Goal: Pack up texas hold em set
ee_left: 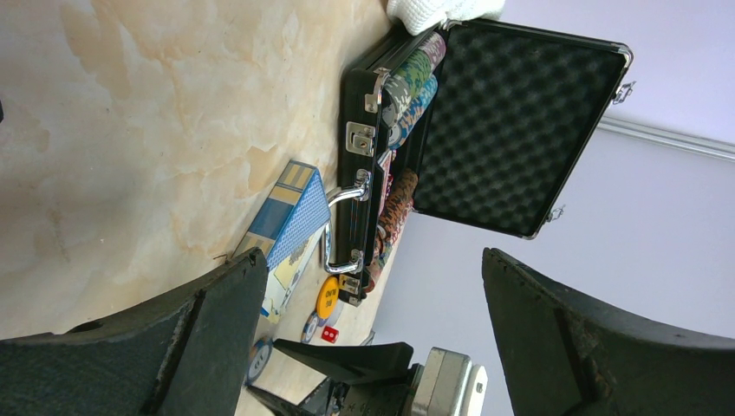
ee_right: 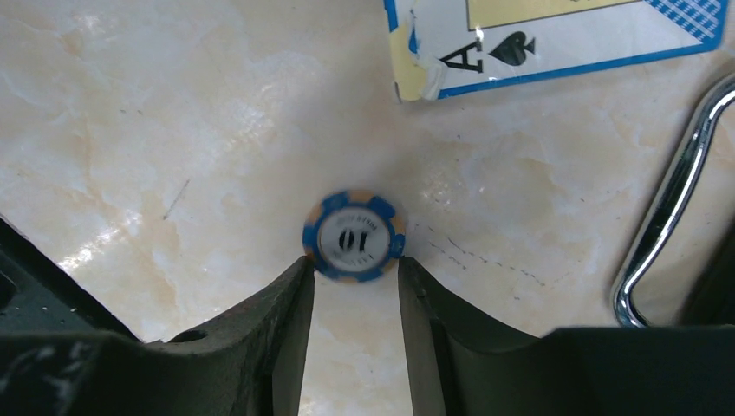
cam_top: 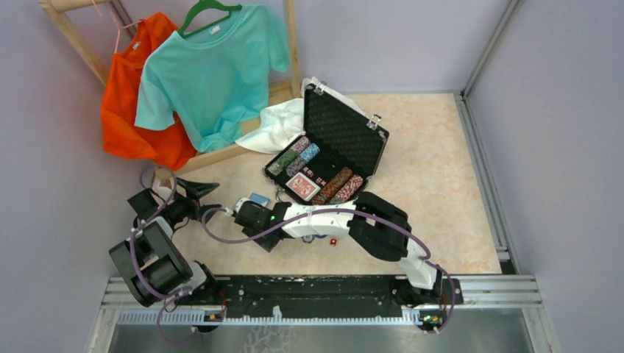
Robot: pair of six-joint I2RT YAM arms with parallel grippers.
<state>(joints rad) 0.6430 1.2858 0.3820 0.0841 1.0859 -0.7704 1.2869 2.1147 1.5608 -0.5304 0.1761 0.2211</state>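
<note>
The black case [cam_top: 346, 132] stands open at the table's middle, with rows of multicoloured chips [cam_top: 335, 184] and a red card deck [cam_top: 302, 187] in its tray. A blue card deck [ee_right: 555, 35] lies on the table in front of it. My right gripper [ee_right: 354, 264] reaches left across the table, its fingertips pressing both sides of a blue poker chip [ee_right: 354, 236] marked 10. My left gripper [ee_left: 373, 256] is open wide and empty, aimed at the case [ee_left: 511, 121] from the left. A yellow round button [ee_left: 327, 297] and a red die [ee_left: 330, 334] lie by the case's handle.
A white cloth [cam_top: 283, 125] lies behind the case. A wooden rack [cam_top: 291, 44] at the back left holds a teal shirt [cam_top: 213, 73] and an orange shirt [cam_top: 136, 110]. The case's chrome handle [ee_right: 667, 199] is just right of my right gripper. A red die [cam_top: 333, 242] sits under the right arm.
</note>
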